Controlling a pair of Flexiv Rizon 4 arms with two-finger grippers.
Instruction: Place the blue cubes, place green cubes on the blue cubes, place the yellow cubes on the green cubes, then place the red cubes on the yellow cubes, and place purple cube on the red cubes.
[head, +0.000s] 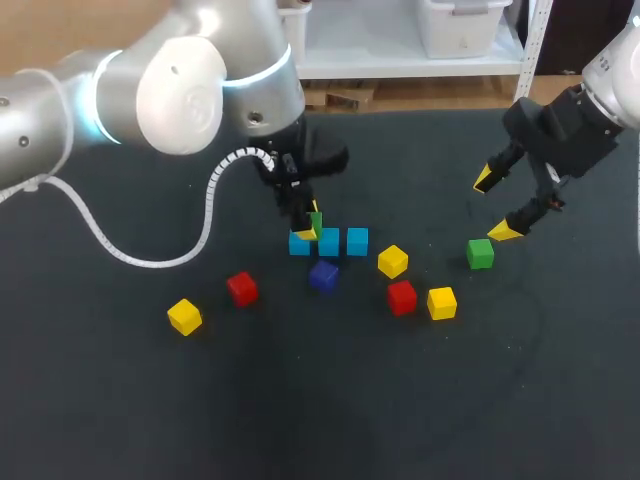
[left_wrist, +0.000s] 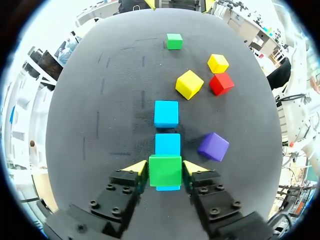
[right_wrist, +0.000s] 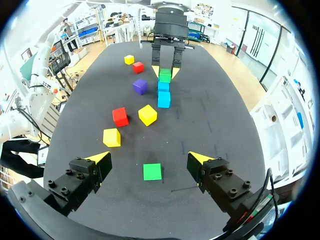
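Note:
Three blue cubes (head: 329, 241) lie in a row mid-table. A green cube (left_wrist: 165, 170) rests across the leftmost and middle blue cubes (left_wrist: 167, 188). My left gripper (left_wrist: 165, 169) stands over it, a yellow tip close on each side with only a sliver of gap, so it is open. A second green cube (head: 480, 253) lies to the right, just below my right gripper (head: 497, 205), which hangs wide open and empty. In the right wrist view this green cube (right_wrist: 152, 171) lies on the table between the spread fingers of the right gripper (right_wrist: 148, 157).
A purple cube (head: 323, 275) sits just in front of the blue row. Yellow cubes (head: 393, 261), (head: 441, 302) and a red cube (head: 401, 297) cluster right of it. Another red cube (head: 241, 288) and yellow cube (head: 184, 316) lie to the front left.

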